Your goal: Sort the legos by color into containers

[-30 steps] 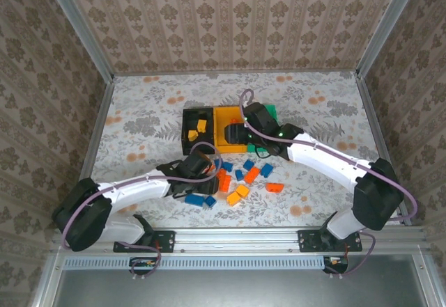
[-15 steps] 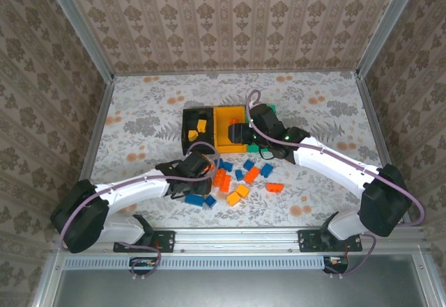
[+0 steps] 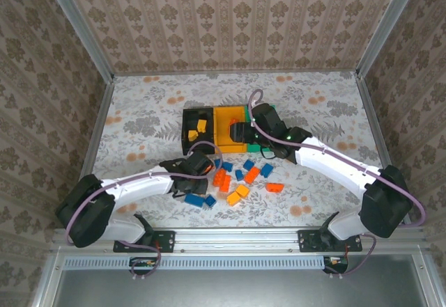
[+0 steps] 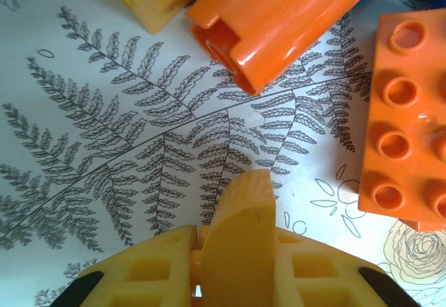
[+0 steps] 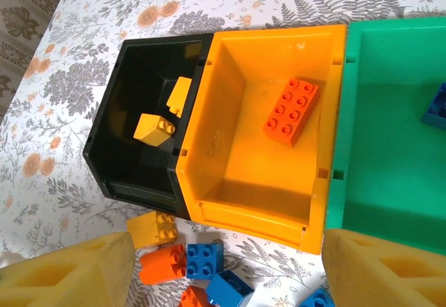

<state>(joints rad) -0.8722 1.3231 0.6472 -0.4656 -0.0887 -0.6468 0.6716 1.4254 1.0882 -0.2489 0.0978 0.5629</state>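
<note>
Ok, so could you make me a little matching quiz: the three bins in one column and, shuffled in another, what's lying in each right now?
As seen from the right wrist camera.

Bins:
1. black bin
2. orange-yellow bin
3. green bin

Contents:
A. a blue brick
B. two yellow bricks
C. one red-orange brick

Pairs: 1-B, 2-C, 3-A.
</note>
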